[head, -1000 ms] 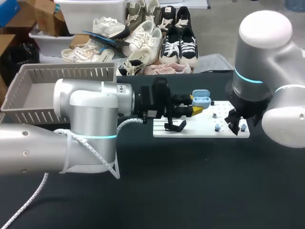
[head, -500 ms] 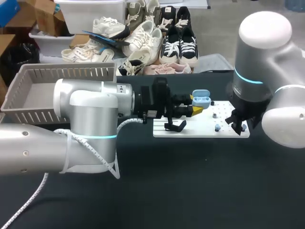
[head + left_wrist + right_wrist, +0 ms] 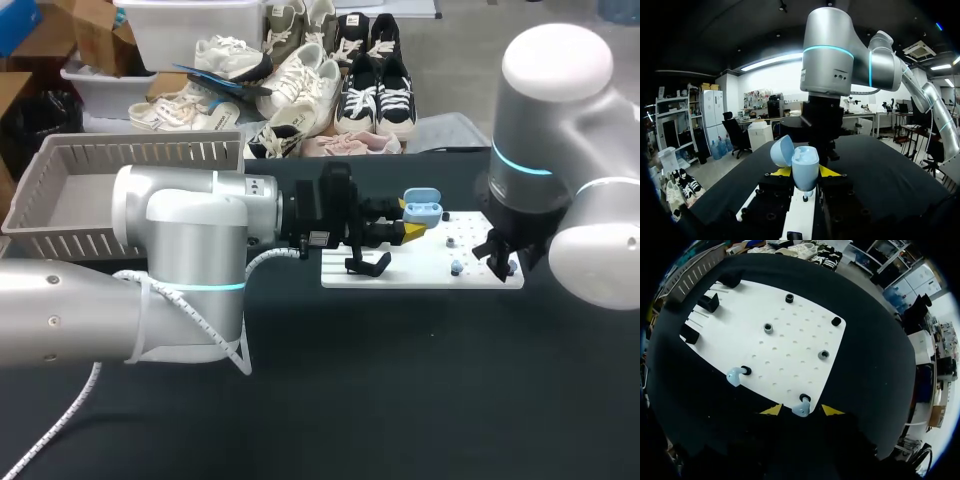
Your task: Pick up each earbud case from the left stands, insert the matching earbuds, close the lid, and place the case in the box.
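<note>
My left gripper (image 3: 410,220) is shut on a light blue earbud case (image 3: 423,209) and holds it above the white board (image 3: 420,272). In the left wrist view the case (image 3: 804,167) stands upright between the yellow tips, its lid (image 3: 781,151) open to one side. My right gripper (image 3: 498,262) hangs low over the board's right end. In the right wrist view its fingers flank a light blue earbud (image 3: 801,409) on a peg at the board's near edge, with small gaps on both sides. A second earbud (image 3: 734,376) sits on another peg further along that edge.
Black case stands (image 3: 707,302) line the white board's (image 3: 790,340) left end, one of them under my left gripper (image 3: 368,264). Several bare pegs (image 3: 768,328) dot the board. A grey slatted box (image 3: 60,200) stands at the table's back left.
My right gripper has stayed at the same height and its fingers have drawn closer around the earbud. The left arm and the case have not moved.
</note>
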